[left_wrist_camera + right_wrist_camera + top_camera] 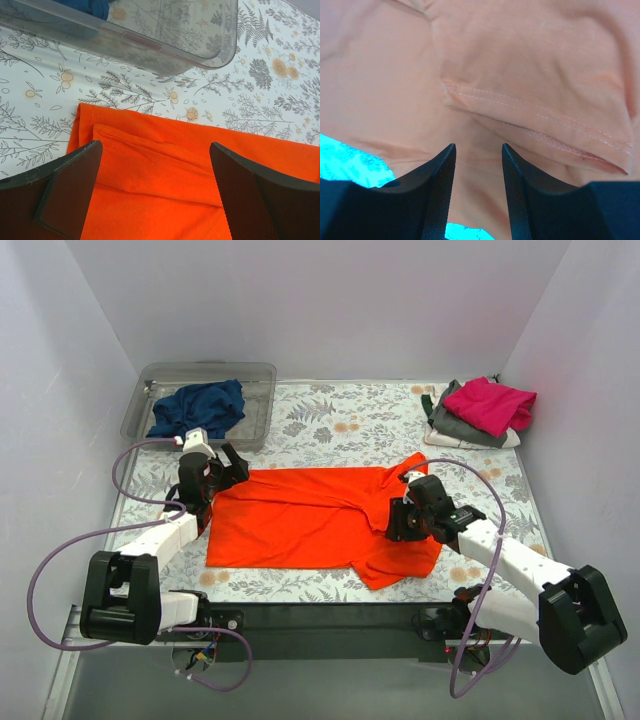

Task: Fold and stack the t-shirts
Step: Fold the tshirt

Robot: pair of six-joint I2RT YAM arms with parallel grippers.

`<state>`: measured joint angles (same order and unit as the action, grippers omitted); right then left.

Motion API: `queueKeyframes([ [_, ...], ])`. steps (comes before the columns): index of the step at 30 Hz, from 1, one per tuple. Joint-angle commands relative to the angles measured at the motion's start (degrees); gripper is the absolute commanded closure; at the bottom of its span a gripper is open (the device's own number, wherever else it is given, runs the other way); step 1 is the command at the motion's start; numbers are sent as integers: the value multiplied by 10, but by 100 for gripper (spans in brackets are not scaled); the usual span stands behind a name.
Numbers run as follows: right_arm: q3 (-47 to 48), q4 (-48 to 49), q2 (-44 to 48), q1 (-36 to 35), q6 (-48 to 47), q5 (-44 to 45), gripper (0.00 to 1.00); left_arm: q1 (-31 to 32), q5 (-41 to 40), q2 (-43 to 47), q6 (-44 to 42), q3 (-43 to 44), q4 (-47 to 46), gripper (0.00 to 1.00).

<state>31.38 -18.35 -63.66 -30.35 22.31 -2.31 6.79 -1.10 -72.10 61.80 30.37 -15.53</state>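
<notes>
the orange shirt (320,518) lies spread flat on the flowered table cover (340,425), wrinkled along its middle, with one sleeve sticking out at its near right corner. the left arm reaches forward from its base and bends inward, so the left gripper (236,468) sits low at the orange shirt's far left corner. in the left wrist view its fingers (70,195) stand wide apart over that corner, where a folded hem edge shows, and nothing is between them. the right arm stretches from its base toward the orange shirt's right side with the wrist tipped down, and the right gripper (396,524) hangs just over the cloth near the right sleeve. in the right wrist view its fingers (432,185) are close together with a narrow gap, pointing at a stitched hem fold, and no cloth is pinched between them as far as can be seen. beyond the orange shirt's far left corner stands the clear tub (258,400), with the navy shirt (200,408) bunched inside it. well beyond the orange shirt's far right corner a small pile sits on the table cover: the pink shirt (492,403) on top and the grey shirt (462,426) under it, both roughly folded.
</notes>
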Motion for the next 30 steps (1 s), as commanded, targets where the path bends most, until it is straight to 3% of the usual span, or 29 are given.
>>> queueKeyframes([
  [1,40,-2,20,1,-8,-18,62,5,-26,-14,-5,7,-6,19],
  [8,105,63,-48,1,-35,-39,62,38,-93,-114,-30,80,26,19],
  [14,96,96,-72,0,-44,-69,62,44,-120,-170,-38,121,51,21],
  [25,73,108,-74,1,-56,-72,62,52,-134,-196,-36,130,70,34],
  [30,68,111,-76,1,-59,-74,62,53,-144,-212,-36,140,84,45],
])
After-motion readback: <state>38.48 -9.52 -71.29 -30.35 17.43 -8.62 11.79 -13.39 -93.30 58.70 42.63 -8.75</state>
